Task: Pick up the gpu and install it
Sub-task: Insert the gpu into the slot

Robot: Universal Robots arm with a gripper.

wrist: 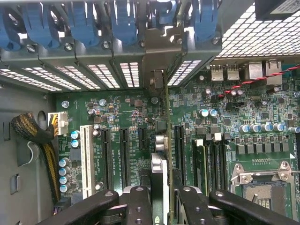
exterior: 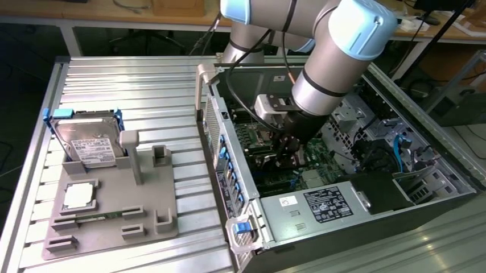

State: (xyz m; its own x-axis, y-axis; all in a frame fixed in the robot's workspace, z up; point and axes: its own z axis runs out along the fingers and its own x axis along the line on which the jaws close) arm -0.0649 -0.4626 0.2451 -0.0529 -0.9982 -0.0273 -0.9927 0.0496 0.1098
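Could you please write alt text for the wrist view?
The gripper holds the gpu edge-on above the green motherboard inside an open computer case, its silver bracket up against the rear slot openings. Blue slot latches line the case edge behind.

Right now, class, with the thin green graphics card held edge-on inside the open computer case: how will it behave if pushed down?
The thin green graphics card looks stiff, since it stands straight between the gripper fingers. It is probably fragile: small parts crowd the green motherboard around it. Held by one thin edge, it may tilt sideways.
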